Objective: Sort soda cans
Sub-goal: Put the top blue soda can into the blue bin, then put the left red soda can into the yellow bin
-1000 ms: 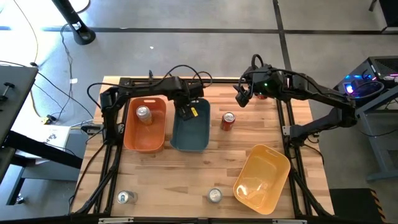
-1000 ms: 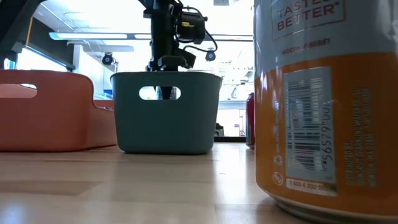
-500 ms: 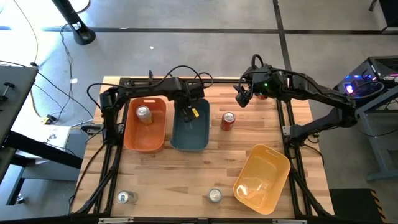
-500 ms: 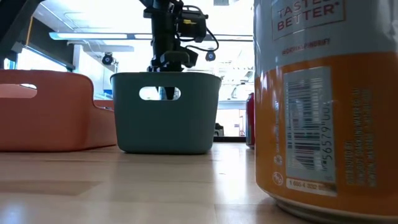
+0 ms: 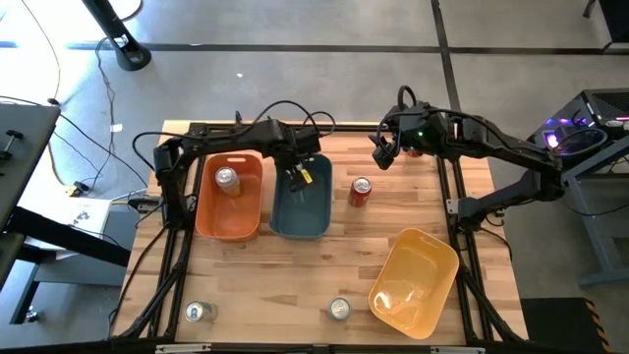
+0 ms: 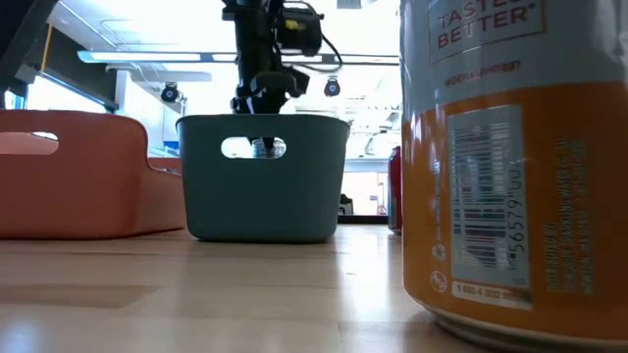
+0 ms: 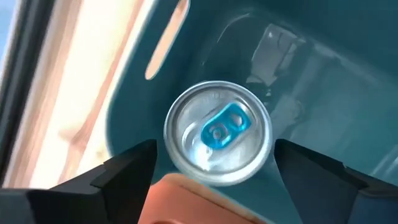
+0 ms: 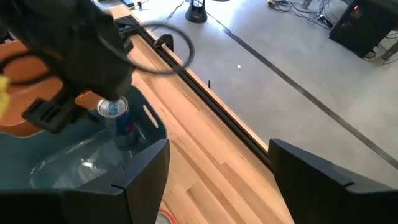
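Note:
My left gripper [image 7: 214, 149] hangs open over the far end of the blue-grey bin [image 5: 300, 211], pointing down. Its fingers stand on either side of a silver-topped can [image 7: 217, 134] with a blue tab, with a thin gap at each side. That can [image 8: 118, 118] stands upright inside the bin. Another silver can [image 5: 227, 180] stands in the orange bin [image 5: 231, 221]. A red can [image 5: 360, 191] stands on the table right of the blue-grey bin. Two more cans [image 5: 200, 312] [image 5: 339, 309] stand near the table's near edge. My right gripper [image 5: 381, 155] waits open above the table's far right part.
A yellow bin [image 5: 413, 280] lies tilted at the near right. In the low view, an orange-and-silver can [image 6: 510, 167] fills the right foreground. Cables loop over the table's far edge [image 5: 285, 113]. Bare wood lies between the bins and the near cans.
My left gripper has risen a little over the blue-grey bin and shifted slightly. In the low view, dark fingers behind the bin's handle slot have given way to the silver can. The right arm has kept still.

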Controlling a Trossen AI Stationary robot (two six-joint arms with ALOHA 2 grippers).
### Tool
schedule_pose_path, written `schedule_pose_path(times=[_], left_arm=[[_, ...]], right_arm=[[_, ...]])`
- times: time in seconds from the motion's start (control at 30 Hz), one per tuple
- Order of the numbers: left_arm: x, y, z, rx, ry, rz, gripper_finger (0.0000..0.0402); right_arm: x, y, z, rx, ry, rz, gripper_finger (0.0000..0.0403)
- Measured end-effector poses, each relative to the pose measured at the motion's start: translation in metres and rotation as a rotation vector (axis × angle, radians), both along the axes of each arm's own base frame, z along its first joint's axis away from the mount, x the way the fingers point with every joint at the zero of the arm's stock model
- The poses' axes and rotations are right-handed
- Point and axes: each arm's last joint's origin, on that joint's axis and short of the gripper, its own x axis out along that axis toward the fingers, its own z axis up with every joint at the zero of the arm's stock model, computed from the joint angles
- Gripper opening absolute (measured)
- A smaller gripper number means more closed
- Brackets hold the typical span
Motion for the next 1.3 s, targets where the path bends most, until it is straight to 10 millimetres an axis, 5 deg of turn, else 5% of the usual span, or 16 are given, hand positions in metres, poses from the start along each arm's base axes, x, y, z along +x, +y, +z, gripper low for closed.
schedule_pose_path(times=[0.47, 0.8, 1.07, 1.3], left_arm=[[-0.055, -0.013, 0.090, 0.119, -0.285, 0.019, 0.0321], [-0.109, -0.056, 0.155, 0.192, -0.589, 0.042, 0.0321], [-0.118, -0.070, 0.165, 0.231, -0.656, 0.095, 0.0321], [-0.117, -0.080, 0.165, 0.220, -0.659, 0.057, 0.0321]], right_arm=[[0.010, 0.002, -0.023, 0.194, 0.044, 0.026, 0.0268], [0.014, 0.001, -0.064, 0.274, 0.127, -0.050, 0.0268], [0.030, 0.007, -0.114, 0.449, 0.090, 0.180, 0.0277], [0.028, 0.002, -0.117, 0.318, 0.125, 0.074, 0.0293]])
